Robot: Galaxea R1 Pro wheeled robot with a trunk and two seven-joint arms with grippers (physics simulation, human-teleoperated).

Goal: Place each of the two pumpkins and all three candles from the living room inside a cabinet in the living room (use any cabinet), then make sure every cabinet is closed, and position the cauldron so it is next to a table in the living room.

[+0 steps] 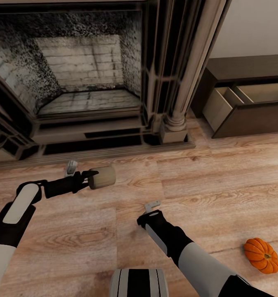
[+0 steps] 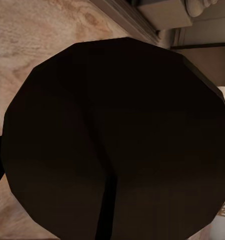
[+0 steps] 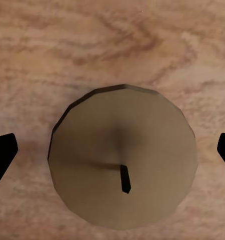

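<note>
The left hand (image 1: 88, 180) pinches one candle (image 1: 102, 177) sideways before the fireplace (image 1: 89, 82); the right hand (image 3: 112, 150), spread above another upright candle (image 3: 123, 176), should clamp its rigid, light, probably smooth sides.

Home living rm, by the look. Big black columned fireplace (image 1: 93, 78) w/ pale sooty brick firebox on a wood-plank floor (image 1: 196, 181). Right of the fireplace, against a plain pale wall (image 1: 254, 29), a low dark-brown cabinet (image 1: 254, 70) w/ a drawer (image 1: 237, 107) pulled open, beige inside. Orange pumpkin (image 1: 262, 255) on floor, well in front of fireplace, to its right: seasonal decor.
</note>
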